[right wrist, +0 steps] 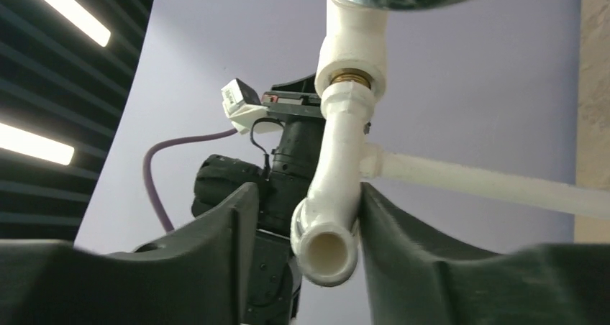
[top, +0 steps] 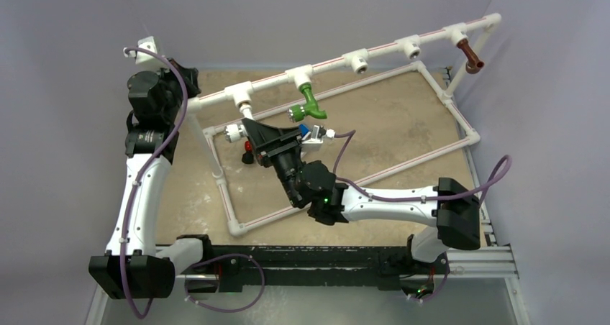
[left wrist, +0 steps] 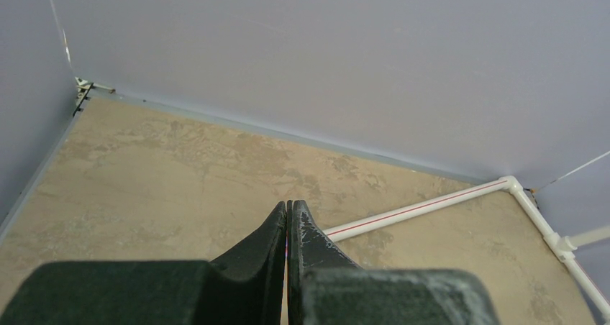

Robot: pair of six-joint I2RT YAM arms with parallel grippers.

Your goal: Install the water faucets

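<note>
The white faucet (top: 234, 131) with its silvery knob hangs under a white tee (top: 241, 93) of the pipe frame. In the right wrist view its bent spout (right wrist: 337, 168) stands between my fingers, with brass thread at the tee above. My right gripper (right wrist: 308, 193) is open around the spout: the right finger (right wrist: 403, 231) touches it and the left finger stands apart. The gripper also shows in the top view (top: 253, 129). The green faucet (top: 309, 103) hangs from the neighbouring tee. The brown faucet (top: 471, 55) hangs at the frame's far right end. My left gripper (left wrist: 288, 207) is shut and empty, above the tan table.
The white pipe frame (top: 403, 46) spans the tan table (top: 403, 124), with a raised top rail and a lower rectangle (top: 345, 183). A small blue-and-white block (top: 311, 133) lies beside my right gripper. My left arm (top: 147, 116) is folded at the far left. Grey walls enclose the table.
</note>
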